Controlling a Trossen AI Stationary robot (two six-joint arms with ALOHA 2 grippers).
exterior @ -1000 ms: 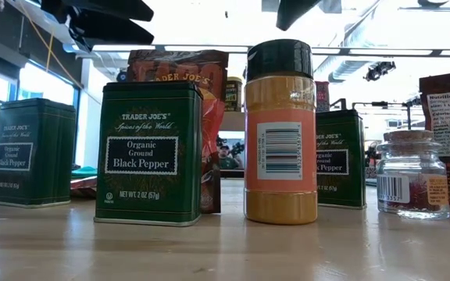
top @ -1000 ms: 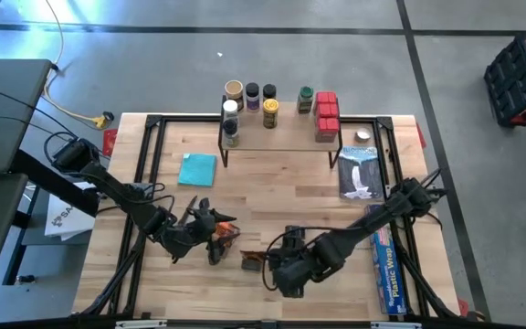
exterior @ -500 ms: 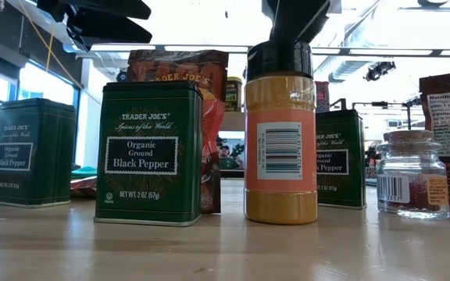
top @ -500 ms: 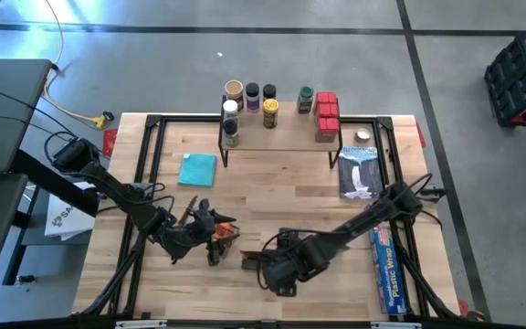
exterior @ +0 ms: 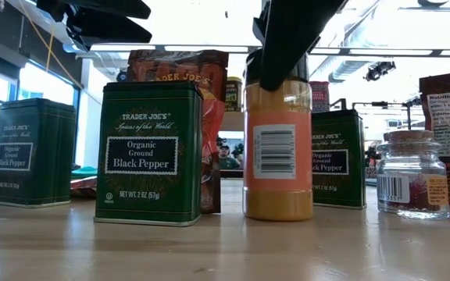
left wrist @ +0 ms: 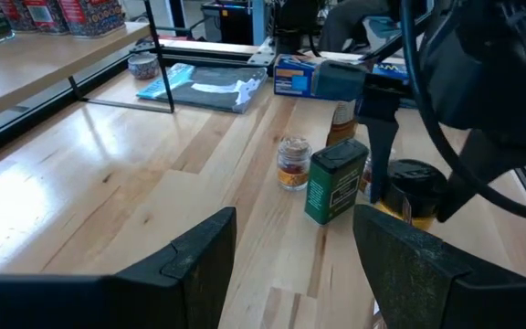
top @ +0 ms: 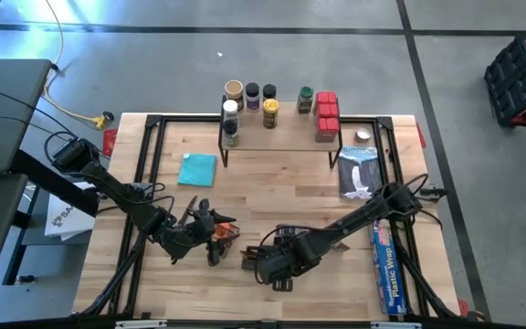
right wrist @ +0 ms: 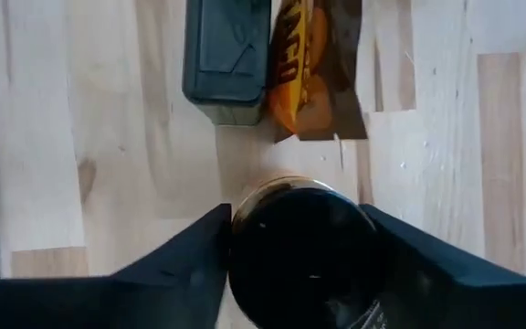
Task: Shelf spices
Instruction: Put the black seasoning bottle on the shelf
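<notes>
Over on the left, the left claw (top: 210,230) hangs part open and empty above the front of the surface (top: 281,187). To its right, the right claw (right wrist: 295,242) has its fingers either side of the black lid of an orange spice jar (exterior: 277,152), which stands beside a green pepper tin (exterior: 148,152). More jars sit on the shelf (top: 281,135) at the back.

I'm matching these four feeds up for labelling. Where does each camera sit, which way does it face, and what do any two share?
High: overhead, straight down on table, shelf, both arms.
Low: table-top height, level past green tins; right gripper comes from above onto black-lid jar.
Left wrist: faces across table; own open fingers below, right arm beyond.
Right wrist: straight down; fingers flank the jar's lid.
Shared: that jar, in low and right wrist.
</notes>
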